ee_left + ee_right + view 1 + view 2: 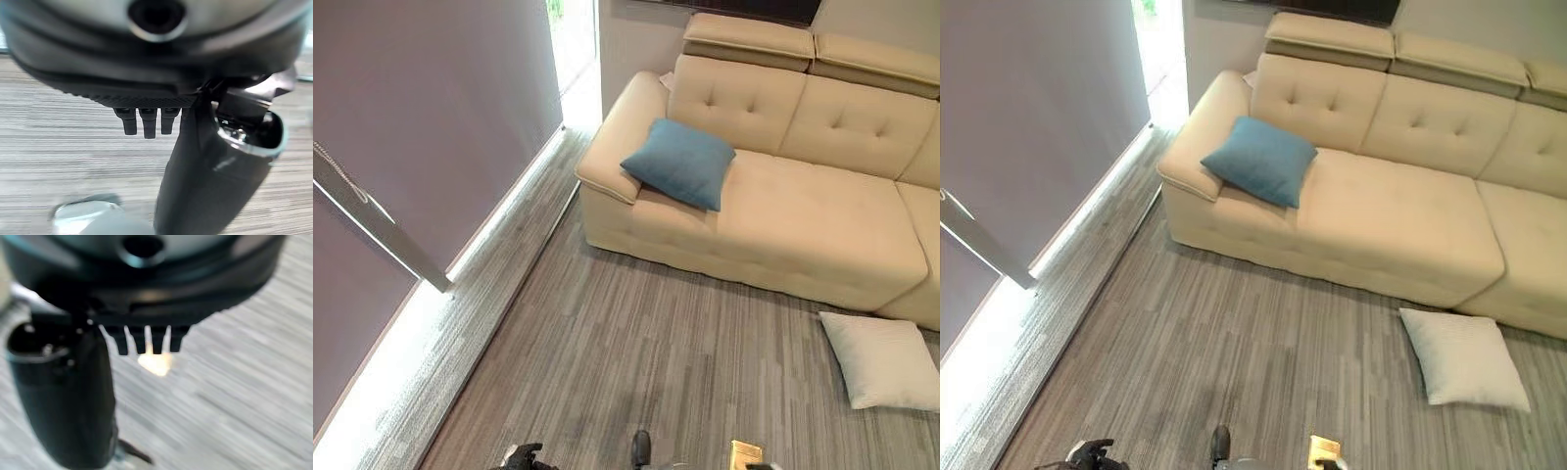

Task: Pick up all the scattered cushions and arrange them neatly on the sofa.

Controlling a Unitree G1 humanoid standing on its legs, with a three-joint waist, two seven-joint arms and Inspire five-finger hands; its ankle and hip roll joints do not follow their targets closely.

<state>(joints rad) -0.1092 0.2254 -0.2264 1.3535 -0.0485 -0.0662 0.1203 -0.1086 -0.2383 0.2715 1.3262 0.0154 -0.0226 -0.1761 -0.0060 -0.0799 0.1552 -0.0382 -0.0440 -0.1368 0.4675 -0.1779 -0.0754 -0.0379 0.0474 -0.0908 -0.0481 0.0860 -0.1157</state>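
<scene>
A blue cushion (680, 162) lies on the beige sofa (822, 225), tilted against its left armrest (619, 137). On the grey floor in front of the sofa's right part lies a white cushion (884, 358), flat and touching the sofa's base. My left hand (148, 122) hangs over bare floor in the left wrist view, fingers straight and thumb (205, 181) out, holding nothing. In the right wrist view my right hand (145, 340) hangs the same way over the floor, fingers straight, thumb (63, 396) apart from them, nothing in it. Both cushions are well away from the hands.
A grey wall panel (431, 127) runs along the left, with a bright strip (401, 362) at its foot. A lit opening (573, 49) stands at the back left beside the sofa. Striped grey floor (636, 362) stretches between me and the sofa.
</scene>
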